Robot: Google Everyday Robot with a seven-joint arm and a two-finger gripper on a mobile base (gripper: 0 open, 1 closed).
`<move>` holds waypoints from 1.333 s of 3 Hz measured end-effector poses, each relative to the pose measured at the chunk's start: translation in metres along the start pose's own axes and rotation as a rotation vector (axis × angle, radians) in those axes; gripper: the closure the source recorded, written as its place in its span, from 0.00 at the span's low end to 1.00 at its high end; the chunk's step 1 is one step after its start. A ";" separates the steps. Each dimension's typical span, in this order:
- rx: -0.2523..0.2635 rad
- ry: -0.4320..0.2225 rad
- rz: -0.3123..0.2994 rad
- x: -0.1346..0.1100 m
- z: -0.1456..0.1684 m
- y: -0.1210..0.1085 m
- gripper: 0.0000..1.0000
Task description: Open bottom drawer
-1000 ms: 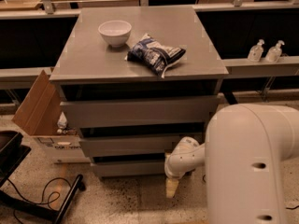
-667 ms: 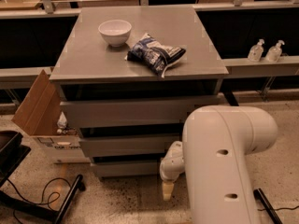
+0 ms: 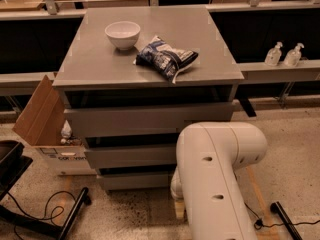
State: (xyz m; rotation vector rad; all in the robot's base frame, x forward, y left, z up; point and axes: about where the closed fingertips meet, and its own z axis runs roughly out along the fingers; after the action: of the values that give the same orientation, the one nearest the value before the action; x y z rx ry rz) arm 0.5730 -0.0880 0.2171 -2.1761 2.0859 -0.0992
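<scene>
**Approach clearance, lower cabinet front**
Floor [image 3: 132,211] lies open before the bottom drawer [image 3: 135,180]. The white arm [image 3: 215,174] blocks its right end, end effector [image 3: 179,209] low beside it. A cardboard box [image 3: 42,116] and black stand leg [image 3: 75,210] border the left.

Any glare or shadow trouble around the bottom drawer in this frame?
Camera view: warm, dim light, no hard glare. Deep shadow fills the gap above the bottom drawer; its front is evenly lit. The pale arm covers most of the gripper, low at the drawer's right end.
</scene>
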 end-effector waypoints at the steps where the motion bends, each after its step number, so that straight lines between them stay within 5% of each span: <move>1: 0.018 0.005 0.028 0.018 0.024 -0.004 0.00; 4: 0.137 -0.011 0.070 0.041 0.016 -0.045 0.00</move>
State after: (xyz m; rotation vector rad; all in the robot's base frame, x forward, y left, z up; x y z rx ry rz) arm 0.6214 -0.1263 0.2054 -2.0193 2.0805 -0.2165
